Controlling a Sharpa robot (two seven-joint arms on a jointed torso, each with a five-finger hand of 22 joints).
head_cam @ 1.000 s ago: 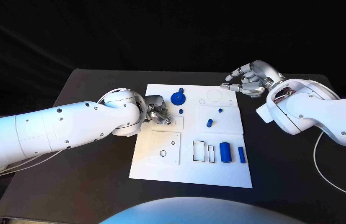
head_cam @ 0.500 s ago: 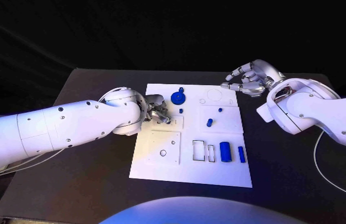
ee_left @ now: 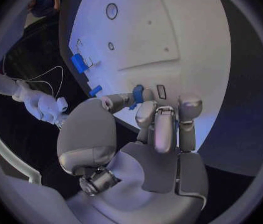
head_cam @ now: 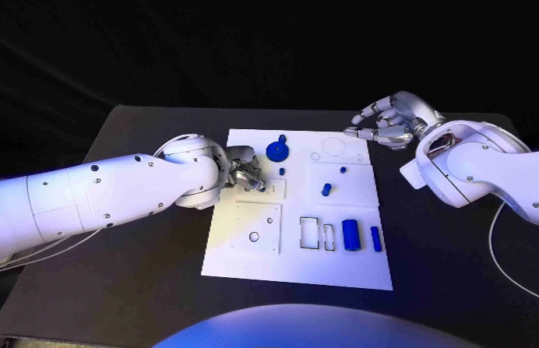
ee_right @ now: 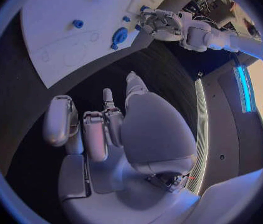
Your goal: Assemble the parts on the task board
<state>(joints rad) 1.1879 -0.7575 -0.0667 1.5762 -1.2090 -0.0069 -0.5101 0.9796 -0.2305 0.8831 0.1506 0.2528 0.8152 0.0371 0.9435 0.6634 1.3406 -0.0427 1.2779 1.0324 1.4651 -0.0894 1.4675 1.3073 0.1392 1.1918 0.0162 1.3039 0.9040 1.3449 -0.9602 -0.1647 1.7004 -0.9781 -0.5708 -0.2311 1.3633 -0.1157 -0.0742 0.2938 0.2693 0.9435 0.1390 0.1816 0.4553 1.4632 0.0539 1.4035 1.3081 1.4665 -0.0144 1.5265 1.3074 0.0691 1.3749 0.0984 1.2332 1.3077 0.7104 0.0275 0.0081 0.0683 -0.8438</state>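
a: parts on the task board [head_cam: 241, 251]: head view, a small blue peg [head_cam: 281, 172] lies just at 3 o'clock of the left hand [head_cam: 245, 174], well nearer it than the right hand [head_cam: 388, 127].
b: and the left wrist view?
a: left hand's fingertips [ee_left: 145, 110] seem to pinch a blue part [ee_left: 138, 93] over the board, long axis across the fingers.
b: right wrist view?
a: right hand [ee_right: 100, 122] off the board, fingers loosely spread, holding nothing.

The right hand [head_cam: 388, 122] has stayed still, clear of the task board [head_cam: 253, 262].
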